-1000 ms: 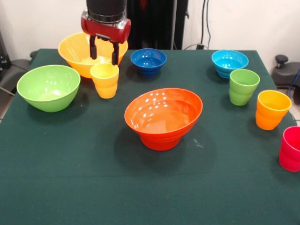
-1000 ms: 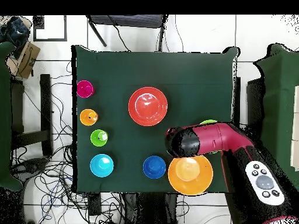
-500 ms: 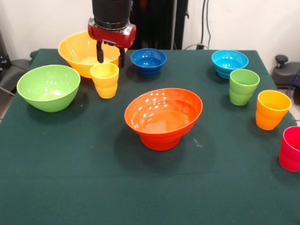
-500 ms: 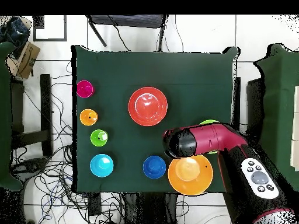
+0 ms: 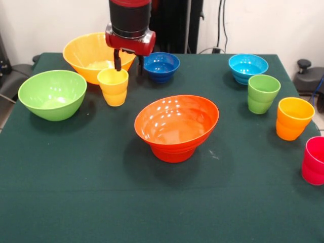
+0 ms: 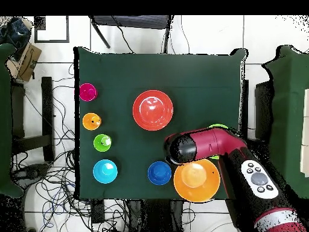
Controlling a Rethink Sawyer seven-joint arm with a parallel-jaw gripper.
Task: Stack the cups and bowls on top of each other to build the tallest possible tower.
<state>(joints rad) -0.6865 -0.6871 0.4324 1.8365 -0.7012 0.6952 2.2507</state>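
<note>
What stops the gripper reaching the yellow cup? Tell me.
Probably nothing. The open gripper hangs just behind and above the yellow cup, which stands upright, rim clear, with room between the yellow bowl and dark blue bowl.

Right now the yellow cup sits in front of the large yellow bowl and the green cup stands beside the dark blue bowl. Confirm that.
One detail is wrong. The green cup stands beside the light blue bowl, not the dark blue bowl, as the front view shows. The yellow cup does sit in front of the large yellow bowl.
</note>
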